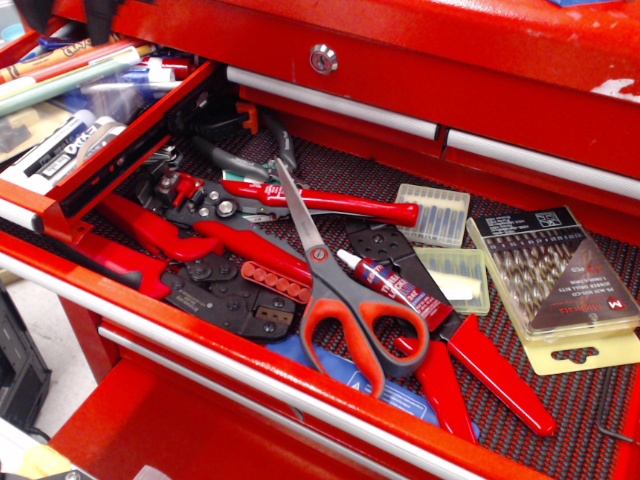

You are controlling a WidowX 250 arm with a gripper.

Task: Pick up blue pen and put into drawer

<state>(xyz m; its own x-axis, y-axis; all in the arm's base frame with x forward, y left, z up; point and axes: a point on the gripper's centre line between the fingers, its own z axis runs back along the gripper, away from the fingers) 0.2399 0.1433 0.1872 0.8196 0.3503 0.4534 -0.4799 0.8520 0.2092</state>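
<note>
The shallow red drawer [128,135] stands open at the upper left and holds several pens and markers. A pale blurred streak [108,93] lies across its contents; it looks like the blue pen, but its cap is too smeared to make out. Only the two dark fingertips of my gripper [68,10] show, at the top left edge above the back of this drawer. They stand apart with nothing between them.
The wide drawer with black mesh liner [500,225] lies open below and to the right. It holds red-handled scissors [345,300], a red-labelled bottle [388,280], red pliers [320,200], a crimper [215,275] and drill-bit cases [555,270]. Black-and-white markers [60,150] lie in the shallow drawer.
</note>
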